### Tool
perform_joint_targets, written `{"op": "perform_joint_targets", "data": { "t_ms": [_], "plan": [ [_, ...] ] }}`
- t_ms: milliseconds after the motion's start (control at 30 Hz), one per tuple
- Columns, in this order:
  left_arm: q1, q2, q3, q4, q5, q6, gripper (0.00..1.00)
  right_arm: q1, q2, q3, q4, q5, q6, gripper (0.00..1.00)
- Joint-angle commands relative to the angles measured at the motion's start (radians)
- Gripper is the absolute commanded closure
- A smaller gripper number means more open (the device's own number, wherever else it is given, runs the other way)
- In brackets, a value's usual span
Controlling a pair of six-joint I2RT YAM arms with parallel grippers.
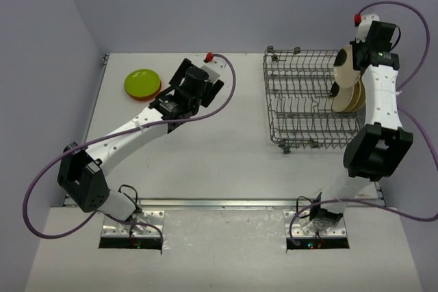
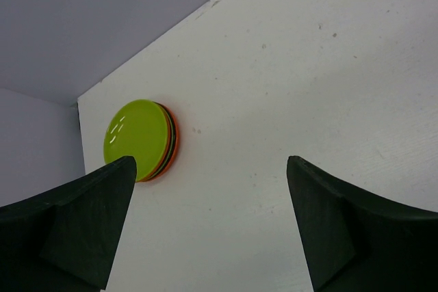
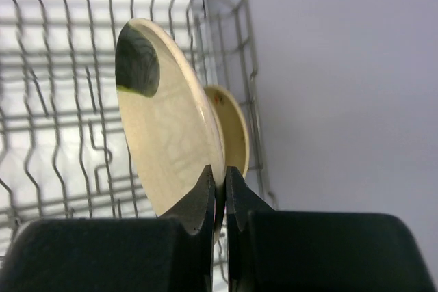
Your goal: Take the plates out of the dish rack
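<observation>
Standing on edge at the far right end of the dish rack (image 1: 301, 104), a beige plate (image 1: 344, 66) is clamped by its right rim in the right jaws. In the right wrist view the two fingers (image 3: 198, 223) are pinched together on that rim, with the plate (image 3: 171, 128) extending out beyond them and the rack wires (image 3: 61, 100) behind and to its left. It cannot be told whether the plate touches the tines or hangs just clear of them. A second beige plate (image 3: 233, 128) stands on edge just behind it, inside the rack at the right side (image 1: 354, 97). The rack sits on the right half of the table (image 1: 226, 155). On the far left of the table, a lime green plate (image 1: 142, 82) lies flat on top of an orange plate (image 2: 175, 135), of which only the rim shows. The left arm reaches across the table to the right of this stack; its jaws are spread wide and grasp nothing. The left wrist view shows both fingers (image 2: 68, 223) apart over bare table, with the green plate (image 2: 135, 138) near but not touching them.
</observation>
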Motion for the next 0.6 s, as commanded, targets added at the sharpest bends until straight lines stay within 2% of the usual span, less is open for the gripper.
{"op": "perform_joint_targets", "data": {
  "t_ms": [0, 67, 133, 200, 333, 500, 567],
  "plan": [
    [0.042, -0.022, 0.101, -0.045, 0.140, -0.058, 0.09, 0.003, -0.143, 0.066, 0.010, -0.186, 0.056, 1.00],
    [0.086, -0.040, 0.132, -0.096, 0.317, -0.099, 0.09, 0.007, -0.169, 0.053, -0.049, -0.416, 0.088, 1.00],
    [0.098, -0.056, 0.130, -0.127, 0.487, -0.108, 0.09, 0.021, -0.206, 0.014, -0.100, -0.547, 0.113, 1.00],
    [0.098, -0.080, 0.108, -0.139, 0.702, -0.128, 0.09, 0.118, -0.278, -0.107, -0.101, -0.643, 0.118, 1.00],
    [0.101, -0.064, 0.103, -0.171, 0.869, -0.172, 0.09, 0.297, -0.390, -0.359, -0.022, -0.658, 0.127, 1.00],
    [0.118, -0.013, 0.122, -0.227, 1.078, -0.238, 0.10, 0.481, -0.422, -0.437, 0.008, -0.720, 0.227, 1.00],
    [0.124, 0.000, 0.124, -0.228, 1.113, -0.257, 0.10, 0.519, -0.428, -0.447, 0.026, -0.732, 0.281, 1.00]
  ]
}}
